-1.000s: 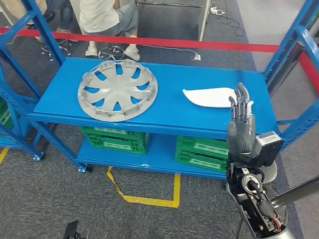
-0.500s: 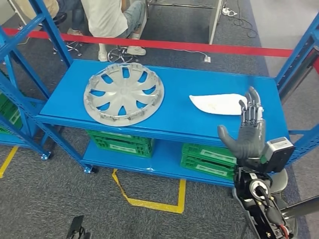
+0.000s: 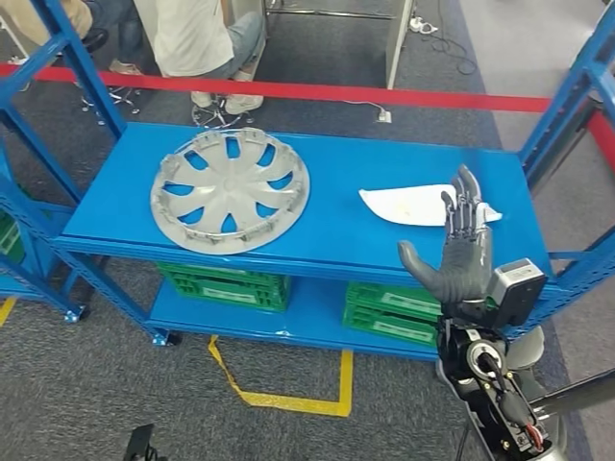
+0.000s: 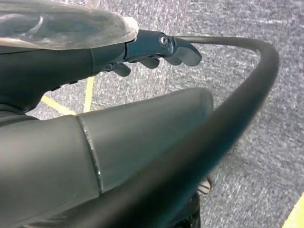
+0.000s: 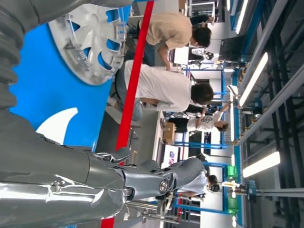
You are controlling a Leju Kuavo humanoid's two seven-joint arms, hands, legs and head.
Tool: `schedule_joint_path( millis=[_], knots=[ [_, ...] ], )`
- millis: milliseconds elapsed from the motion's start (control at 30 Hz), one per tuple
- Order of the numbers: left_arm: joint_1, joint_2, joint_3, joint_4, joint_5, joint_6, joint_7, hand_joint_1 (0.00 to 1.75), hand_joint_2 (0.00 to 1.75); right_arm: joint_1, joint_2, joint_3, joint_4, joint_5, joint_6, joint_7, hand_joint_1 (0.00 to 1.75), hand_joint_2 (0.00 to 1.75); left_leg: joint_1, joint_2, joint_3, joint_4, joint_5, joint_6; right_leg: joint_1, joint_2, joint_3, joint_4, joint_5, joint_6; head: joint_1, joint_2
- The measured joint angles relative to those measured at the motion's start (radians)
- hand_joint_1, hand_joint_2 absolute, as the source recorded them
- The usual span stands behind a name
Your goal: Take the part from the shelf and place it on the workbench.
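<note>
Swinging its thumb out to the side over the last second, the right hand (image 3: pixel 461 252) is now hovering spread and empty at the front edge of the blue metal shelf (image 3: pixel 341 206). A flat white leaf-shaped part (image 3: pixel 406 206) is lying on that shelf just beyond the fingertips (image 3: pixel 464 187), which are overlapping its near end in the head view; I cannot tell whether they touch. Well off to the thumb's side, a silver plastic wheel cover (image 3: pixel 229 190) is resting flat. Beyond the fingers, a red barrier tape (image 3: pixel 327 91) is stretching across. The left hand (image 4: pixel 157 50) is hanging over grey carpet with its fingers loosely extended, holding nothing.
</note>
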Motion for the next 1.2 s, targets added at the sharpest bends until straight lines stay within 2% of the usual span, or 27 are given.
schedule_joint_path(
  millis=[33,67,133,167,200,233,300,333,367,433,500,533,567,633,667,700,733,767,833,867,900,1000,1033,1067,1100,1167,1200],
  knots=[
    [0.0,0.0,0.0,0.0,0.0,0.0,0.0,0.0,0.0,-0.001,0.0,0.0,0.0,0.0,0.0,0.0,0.0,1.75,0.001,0.001,0.005,-0.003,-0.001,0.007,-0.001,-0.001,-0.011,0.028,-0.017,0.004,0.004,0.0],
    [0.0,0.001,0.0,0.0,0.0,0.0,0.0,0.0,0.0,-0.001,0.0,0.0,0.0,-0.001,-0.001,0.0,0.0,1.75,0.003,0.001,0.01,-0.005,-0.002,0.013,-0.002,-0.002,-0.035,0.08,-0.045,0.008,0.01,0.0],
    [0.0,0.002,0.0,0.0,0.0,0.0,0.0,0.0,0.0,0.0,0.0,0.001,0.0,-0.001,-0.001,0.0,0.0,1.75,0.0,0.001,0.015,-0.005,-0.008,0.02,-0.002,-0.003,-0.107,0.227,-0.106,0.011,0.024,0.0],
    [0.0,0.002,0.0,0.0,0.0,0.0,0.0,0.0,0.0,0.002,0.0,0.002,0.0,-0.001,-0.001,0.0,0.0,1.75,-0.002,0.001,0.018,-0.005,-0.01,0.022,-0.002,-0.004,-0.139,0.284,-0.12,0.011,0.028,0.0],
    [0.001,0.002,0.0,0.0,0.0,0.0,0.0,0.0,0.0,0.004,0.0,0.002,0.0,-0.001,-0.001,0.0,0.0,1.75,-0.003,0.0,0.021,-0.005,-0.013,0.023,-0.002,-0.004,-0.156,0.305,-0.114,0.011,0.032,0.0],
    [0.002,0.002,0.0,0.0,0.0,0.0,0.0,0.0,0.0,0.004,0.0,0.002,0.0,-0.001,-0.001,0.0,0.0,1.75,-0.005,-0.001,0.026,-0.005,-0.016,0.022,-0.002,-0.004,-0.152,0.283,-0.087,0.008,0.036,0.0],
    [0.003,0.001,0.0,0.0,0.001,0.0,0.0,0.0,0.0,0.002,0.0,0.002,0.0,-0.002,-0.001,-0.002,0.0,1.75,-0.006,-0.003,0.039,-0.004,-0.025,0.018,0.0,-0.004,-0.098,0.147,-0.003,-0.002,0.046,0.0],
    [0.002,0.001,0.0,0.0,0.001,0.0,0.0,0.0,0.0,0.001,0.0,0.002,0.0,-0.002,-0.001,-0.003,0.0,1.75,-0.007,-0.003,0.043,-0.003,-0.028,0.015,0.003,-0.004,-0.069,0.08,0.026,-0.007,0.049,0.0],
    [0.001,0.001,0.0,0.0,0.001,0.0,0.0,0.0,0.0,-0.001,0.0,0.002,0.001,-0.002,-0.001,-0.005,0.0,1.75,-0.009,-0.004,0.044,-0.002,-0.031,0.011,0.006,-0.004,-0.047,0.033,0.041,-0.011,0.053,0.0],
    [-0.001,0.001,0.0,0.0,0.001,0.0,0.0,0.0,0.0,-0.003,0.0,0.004,0.001,-0.003,-0.001,-0.006,0.0,1.75,-0.01,-0.004,0.041,-0.002,-0.031,0.002,0.01,-0.002,-0.034,0.008,0.039,-0.016,0.052,0.0],
    [-0.001,0.002,0.0,0.0,0.001,0.0,0.0,0.0,0.0,-0.004,0.0,0.004,0.001,-0.003,0.0,-0.006,0.0,1.75,-0.01,-0.003,0.04,0.004,-0.037,-0.008,0.006,-0.001,-0.027,-0.001,0.04,-0.023,0.049,0.0],
    [-0.002,0.002,-0.001,0.0,0.001,0.0,0.0,0.0,0.0,-0.005,0.0,0.004,0.001,-0.003,0.0,-0.006,0.0,1.75,-0.01,-0.003,0.031,0.025,-0.05,-0.014,0.003,-0.002,-0.023,-0.006,0.042,-0.028,0.046,0.0],
    [-0.003,0.002,-0.001,0.0,0.001,0.0,0.0,0.0,0.0,-0.007,0.0,0.004,0.001,-0.003,0.001,-0.007,0.0,1.75,-0.009,-0.002,0.01,0.069,-0.073,-0.02,0.0,-0.003,-0.019,-0.011,0.043,-0.032,0.041,0.0],
    [-0.004,0.002,-0.001,0.0,0.001,0.0,-0.001,0.0,0.0,-0.01,0.0,0.005,0.001,-0.003,0.002,-0.007,0.0,1.75,-0.005,-0.001,-0.064,0.206,-0.131,-0.029,0.0,-0.005,-0.018,-0.013,0.043,-0.038,0.027,0.0],
    [-0.004,0.002,-0.001,0.0,0.001,0.0,-0.001,0.0,0.0,-0.01,0.0,0.006,0.001,-0.003,0.003,-0.007,0.0,1.75,-0.004,-0.001,-0.102,0.269,-0.149,-0.031,0.001,-0.005,-0.018,-0.013,0.042,-0.04,0.021,0.0],
    [-0.002,0.002,-0.001,0.0,0.001,0.0,-0.001,0.0,0.0,-0.01,0.0,0.007,0.002,-0.003,0.003,-0.007,0.0,1.75,-0.003,-0.001,-0.126,0.301,-0.149,-0.033,0.001,-0.005,-0.017,-0.012,0.04,-0.041,0.016,0.0],
    [-0.001,0.002,-0.001,0.0,0.001,0.0,-0.001,0.0,0.0,-0.01,0.0,0.007,0.002,-0.003,0.002,-0.007,0.0,1.75,-0.002,-0.001,-0.129,0.293,-0.13,-0.033,0.001,-0.005,-0.015,-0.012,0.039,-0.041,0.012,0.0],
    [-0.001,0.003,-0.001,0.0,0.001,0.0,-0.001,0.0,0.0,-0.01,0.0,0.008,0.002,-0.003,0.002,-0.007,0.0,1.75,-0.001,-0.001,-0.111,0.244,-0.094,-0.033,0.0,-0.004,-0.012,-0.012,0.036,-0.039,0.007,0.0],
    [-0.002,0.005,-0.001,0.0,0.001,0.0,-0.001,0.0,0.0,-0.011,0.0,0.009,0.002,-0.003,0.002,-0.009,0.0,1.75,0.0,0.0,-0.045,0.094,-0.02,-0.028,0.003,-0.003,-0.007,-0.011,0.029,-0.033,-0.003,0.0],
    [-0.003,0.006,-0.001,0.0,0.002,0.0,-0.001,0.0,0.0,-0.011,0.0,0.009,0.002,-0.003,0.002,-0.01,0.0,1.75,-0.001,0.0,-0.02,0.039,-0.001,-0.024,0.005,-0.002,-0.006,-0.01,0.026,-0.028,-0.006,0.0],
    [-0.004,0.006,-0.001,0.0,0.002,0.0,-0.001,0.0,0.0,-0.012,0.0,0.009,0.002,-0.003,0.003,-0.012,0.0,1.75,-0.003,0.0,-0.006,0.01,0.004,-0.019,0.007,-0.002,-0.006,-0.01,0.022,-0.023,-0.007,0.0],
    [-0.003,0.005,-0.001,0.0,0.004,0.0,-0.001,0.0,0.0,-0.013,0.0,0.01,0.002,-0.002,0.004,-0.016,0.0,1.75,-0.004,0.0,0.001,-0.003,-0.001,0.0,0.006,-0.002,-0.004,-0.008,0.012,-0.007,0.0,0.0],
    [-0.003,0.005,-0.001,0.0,0.004,0.0,-0.001,0.0,0.0,-0.014,0.0,0.01,0.002,-0.002,0.004,-0.017,0.0,1.75,-0.003,0.0,0.005,-0.006,-0.002,0.006,0.004,-0.003,-0.01,0.009,0.0,-0.002,0.003,0.0],
    [-0.003,0.005,-0.001,0.0,0.004,0.0,-0.001,0.0,0.0,-0.015,0.0,0.01,0.002,-0.002,0.004,-0.017,0.0,1.75,-0.001,0.001,0.01,-0.009,-0.002,0.012,0.003,-0.004,-0.026,0.047,-0.021,0.002,0.008,0.0],
    [-0.003,0.005,-0.001,0.0,0.004,0.0,-0.001,0.0,0.0,-0.016,0.0,0.01,0.002,-0.002,0.004,-0.017,0.0,1.75,0.0,0.002,0.014,-0.01,-0.004,0.017,0.002,-0.004,-0.055,0.11,-0.052,0.005,0.014,0.0],
    [-0.003,0.006,-0.001,0.0,0.004,0.0,-0.001,0.0,0.0,-0.015,0.0,0.01,0.004,-0.002,0.005,-0.017,0.0,1.75,-0.001,0.002,0.02,-0.01,-0.009,0.023,0.002,-0.005,-0.132,0.261,-0.108,0.01,0.025,0.0],
    [-0.003,0.006,-0.001,0.0,0.004,0.0,-0.001,0.0,0.0,-0.013,0.0,0.01,0.006,-0.002,0.005,-0.016,0.0,1.75,-0.001,0.001,0.023,-0.01,-0.012,0.024,0.002,-0.005,-0.158,0.305,-0.113,0.011,0.028,0.0]
  ],
)
